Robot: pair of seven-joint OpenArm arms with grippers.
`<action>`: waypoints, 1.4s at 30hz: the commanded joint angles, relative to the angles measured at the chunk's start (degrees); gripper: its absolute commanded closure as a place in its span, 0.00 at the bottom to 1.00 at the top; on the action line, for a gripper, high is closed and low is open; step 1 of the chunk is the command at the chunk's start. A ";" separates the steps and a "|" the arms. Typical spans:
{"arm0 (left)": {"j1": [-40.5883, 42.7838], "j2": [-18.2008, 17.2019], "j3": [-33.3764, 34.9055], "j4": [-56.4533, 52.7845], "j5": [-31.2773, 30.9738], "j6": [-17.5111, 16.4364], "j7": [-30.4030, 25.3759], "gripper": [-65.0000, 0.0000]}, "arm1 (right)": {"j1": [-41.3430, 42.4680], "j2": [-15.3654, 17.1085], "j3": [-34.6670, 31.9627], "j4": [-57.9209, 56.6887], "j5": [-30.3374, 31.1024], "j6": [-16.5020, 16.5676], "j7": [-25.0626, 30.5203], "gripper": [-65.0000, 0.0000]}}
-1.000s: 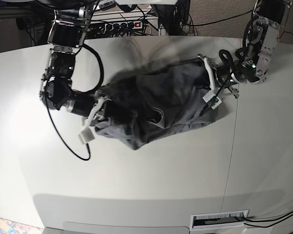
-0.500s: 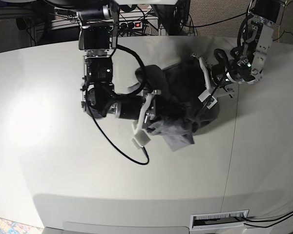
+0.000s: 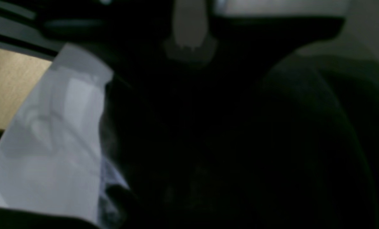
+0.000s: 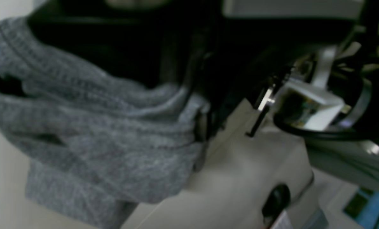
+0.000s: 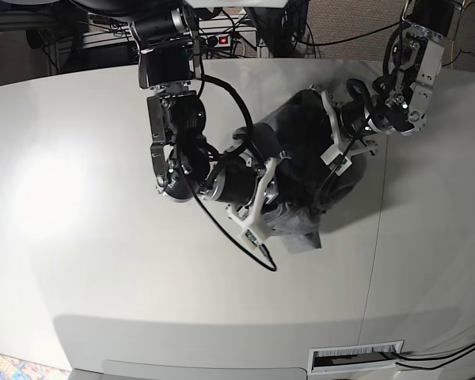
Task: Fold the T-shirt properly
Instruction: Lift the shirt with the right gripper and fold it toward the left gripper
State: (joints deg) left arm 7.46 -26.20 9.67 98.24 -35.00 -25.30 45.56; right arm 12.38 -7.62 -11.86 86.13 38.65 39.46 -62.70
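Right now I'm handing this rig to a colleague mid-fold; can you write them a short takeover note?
Left gripper: shut on the T-shirt's far side.
Right gripper: clamped on a bunched fold of the grey fabric, carried across toward the left arm.
T-shirt: gathered in a creased heap on the table between both arms, one flap sticking out in front.
Done: one side brought over.
Left: release, flatten, square the folds.

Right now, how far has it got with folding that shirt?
About midway, I'd judge. Done: one side of the T-shirt is carried across, so the cloth lies doubled in a dark heap. In hand: the right pincer grips grey cloth, and the left pincer is shut at the heap's far edge. Left: release, flatten the creases and make the remaining folds.
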 commanded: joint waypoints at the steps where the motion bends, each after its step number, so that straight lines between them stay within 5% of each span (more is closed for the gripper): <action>1: -0.35 -0.48 -0.22 1.27 -0.37 -0.22 0.09 1.00 | 1.27 -0.48 -0.92 0.98 0.66 0.54 2.01 1.00; 12: -0.35 -0.55 -0.90 3.96 1.38 -0.20 0.09 1.00 | 1.25 -0.46 -4.63 0.98 1.14 0.54 0.04 0.97; 23: 5.03 -4.22 -15.06 12.41 -2.14 -0.22 5.88 1.00 | 1.27 -0.33 -3.78 0.98 -0.70 0.54 0.63 0.97; 32: 12.72 -4.72 -18.05 11.02 -0.59 -2.34 -9.62 1.00 | 1.27 -0.50 -3.96 0.98 5.07 0.54 -1.33 0.97; 42: 10.51 3.04 -18.05 -3.26 5.18 -8.09 -17.07 1.00 | 1.27 -0.52 -3.96 0.98 11.06 0.54 -5.11 0.97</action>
State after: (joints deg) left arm 18.31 -22.68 -8.08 94.35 -29.78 -33.30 29.02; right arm 12.23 -7.49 -15.73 86.13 47.37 39.48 -69.08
